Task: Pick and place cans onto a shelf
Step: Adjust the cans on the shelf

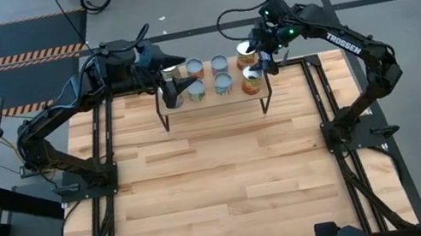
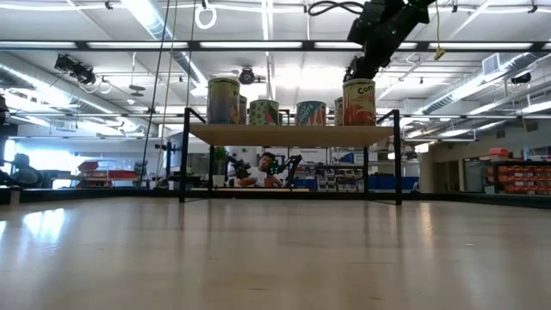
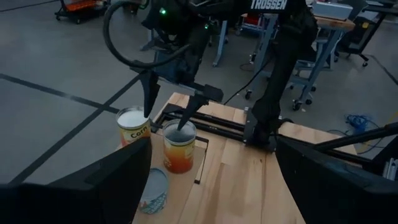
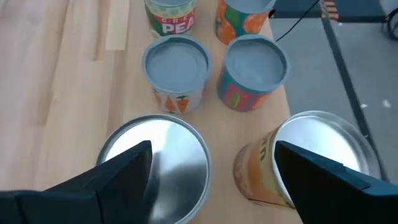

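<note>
High view: the shelf (image 1: 212,104) stands at the far edge of the tabletop (image 1: 224,194), centred between the two arm bases. The cans (image 1: 223,83) stand on it in two rows, a near row and a far row. Everything nearer than the shelf is bare wood, giving open room for moving across the whole near half. The left end effector (image 1: 170,83) sits at the shelf's left end, over the leftmost near can (image 1: 172,99). The right end effector (image 1: 260,55) sits at the shelf's right end, above the two rightmost cans.

Low view: the shelf board (image 2: 293,134) stands on thin black legs with clear space under it down to the tabletop. Cans line its top from edge to edge; the corn can (image 2: 359,102) stands at the right corner, directly under the right arm (which descends from above).

Left wrist view: the left end effector's fingers (image 3: 93,186) are spread wide and grip nothing. Farther off, the right end effector (image 3: 166,111) hangs over an orange can (image 3: 179,146), fingers apart.

Right wrist view: the right end effector's fingers (image 4: 323,180) stand wide, holding nothing, above two shiny can tops (image 4: 158,158); the right-hand can sits just beside the shelf's edge.
</note>
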{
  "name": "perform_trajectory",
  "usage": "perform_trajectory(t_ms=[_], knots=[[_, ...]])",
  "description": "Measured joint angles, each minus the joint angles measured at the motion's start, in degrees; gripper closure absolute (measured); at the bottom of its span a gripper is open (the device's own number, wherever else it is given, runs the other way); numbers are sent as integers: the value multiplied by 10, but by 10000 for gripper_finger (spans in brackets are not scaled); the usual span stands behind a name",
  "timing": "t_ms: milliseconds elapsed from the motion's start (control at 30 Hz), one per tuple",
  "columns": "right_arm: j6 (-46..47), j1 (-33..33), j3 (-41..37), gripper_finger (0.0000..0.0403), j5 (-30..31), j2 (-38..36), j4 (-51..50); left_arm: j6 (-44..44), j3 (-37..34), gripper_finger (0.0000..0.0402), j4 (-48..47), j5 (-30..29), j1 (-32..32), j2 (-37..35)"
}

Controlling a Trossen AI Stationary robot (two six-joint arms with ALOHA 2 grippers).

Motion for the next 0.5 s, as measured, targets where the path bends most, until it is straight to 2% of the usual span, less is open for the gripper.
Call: perform_trajectory(t_ms=[133, 333, 500], knots=[[-16, 3, 0, 56, 22, 1, 3, -3, 0, 54, -10, 1, 0, 0], [24, 14, 7, 56, 17, -27, 7, 2, 0, 54, -214, 1, 33, 0], [73, 73, 7, 56, 25, -57, 23, 30, 0, 54, -260, -2, 58, 4]])
